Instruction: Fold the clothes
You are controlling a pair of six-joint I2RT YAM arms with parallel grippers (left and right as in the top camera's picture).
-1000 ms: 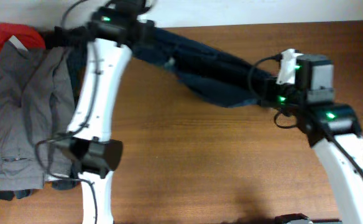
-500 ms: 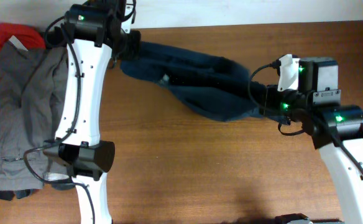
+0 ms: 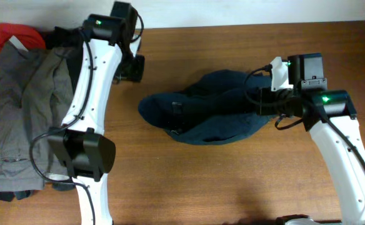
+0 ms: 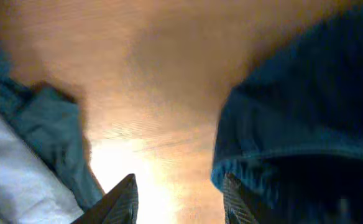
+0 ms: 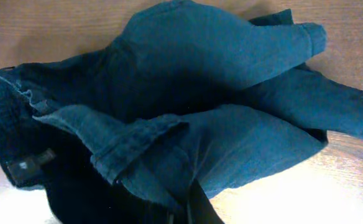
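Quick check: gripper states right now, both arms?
Left gripper: open, holding nothing.
Right gripper: shut on the navy shorts.

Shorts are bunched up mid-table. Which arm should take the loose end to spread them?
Left. The left gripper is open, empty, and nearest the loose end of the shorts; the right gripper is shut on their other end.

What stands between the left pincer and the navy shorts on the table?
Nothing visible does. Only bare table lies between the open left pincer and the navy shorts. The grey trousers lie on the arm's far side, out of the way.
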